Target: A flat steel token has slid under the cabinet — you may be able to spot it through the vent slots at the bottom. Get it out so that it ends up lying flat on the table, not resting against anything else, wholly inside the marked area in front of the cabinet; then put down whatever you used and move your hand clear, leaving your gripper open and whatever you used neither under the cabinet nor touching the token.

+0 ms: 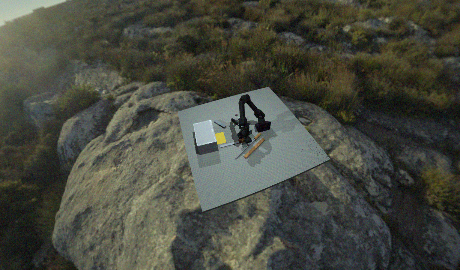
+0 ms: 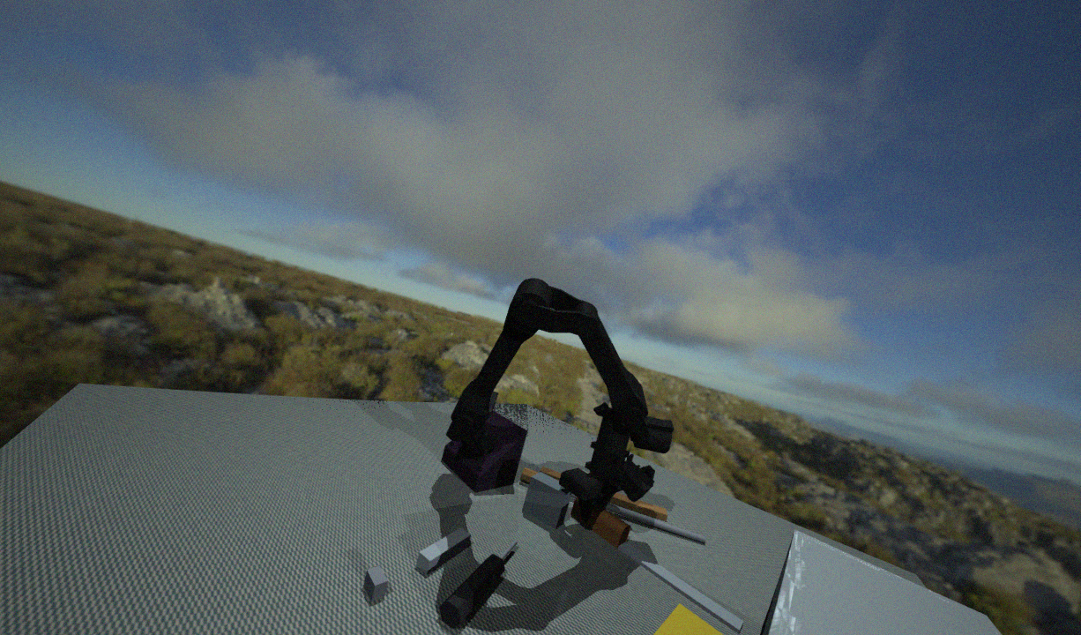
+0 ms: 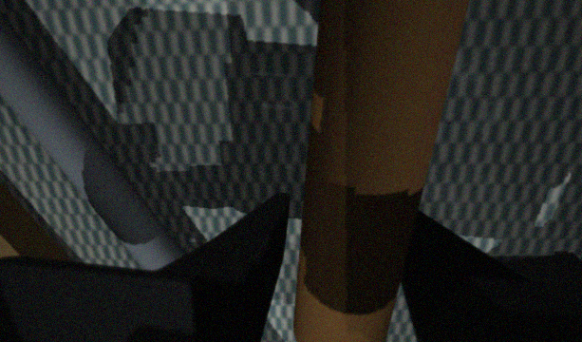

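The steel token is not visible. The cabinet (image 1: 204, 132) (image 2: 860, 592) stands behind the yellow marked area (image 1: 220, 138) (image 2: 686, 622). A tool with an orange-brown handle (image 2: 611, 531) (image 3: 383, 119) and a flat grey blade (image 1: 227, 144) (image 2: 690, 593) lies on the table, its blade tip beside the yellow area. My gripper (image 3: 341, 211) (image 2: 597, 505) points down around the handle, partly open. In the wrist view a thin strip of table shows between the left finger and the handle; the right finger is against or very near it.
Beside the handle lie a grey rod (image 1: 243, 152) (image 2: 660, 526) (image 3: 44, 104) and a wooden stick (image 1: 254, 147) (image 2: 643, 506). A dark bar (image 1: 220, 123) lies near the cabinet. A black-handled tool (image 2: 473, 592), a small cube (image 2: 376, 585) and grey blocks (image 2: 443, 551) (image 2: 544, 501) are also on the table.
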`<state>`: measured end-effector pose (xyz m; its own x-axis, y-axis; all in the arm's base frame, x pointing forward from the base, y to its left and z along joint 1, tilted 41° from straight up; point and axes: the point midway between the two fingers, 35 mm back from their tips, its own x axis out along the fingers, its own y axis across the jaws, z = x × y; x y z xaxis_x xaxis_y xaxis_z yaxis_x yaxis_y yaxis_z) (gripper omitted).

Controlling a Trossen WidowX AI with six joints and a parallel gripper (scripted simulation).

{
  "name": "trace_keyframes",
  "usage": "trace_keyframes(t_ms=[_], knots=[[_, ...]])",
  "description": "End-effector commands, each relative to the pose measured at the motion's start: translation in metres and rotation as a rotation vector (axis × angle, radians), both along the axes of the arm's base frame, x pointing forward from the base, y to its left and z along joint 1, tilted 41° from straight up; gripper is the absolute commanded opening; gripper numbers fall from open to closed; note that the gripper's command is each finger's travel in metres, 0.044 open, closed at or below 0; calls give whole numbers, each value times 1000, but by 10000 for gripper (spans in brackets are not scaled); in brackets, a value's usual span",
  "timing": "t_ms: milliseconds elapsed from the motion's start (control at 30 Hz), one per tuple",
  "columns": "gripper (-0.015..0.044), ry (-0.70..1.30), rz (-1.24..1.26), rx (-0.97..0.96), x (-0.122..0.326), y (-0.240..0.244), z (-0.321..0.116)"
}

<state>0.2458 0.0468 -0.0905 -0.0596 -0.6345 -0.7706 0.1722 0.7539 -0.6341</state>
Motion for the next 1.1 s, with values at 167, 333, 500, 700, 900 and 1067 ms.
trace_keyframes(t_ms=[167, 333, 500, 700, 900, 1067], knots=[[110, -1, 0, 0, 0, 0, 0], [0, 0, 0, 0, 0, 0, 0], [0, 1, 0, 0, 3, 0, 0], [0, 4, 2, -2, 10, -1, 1], [0, 7, 3, -3, 18, -2, 1], [0, 8, 3, -3, 24, -3, 2]])
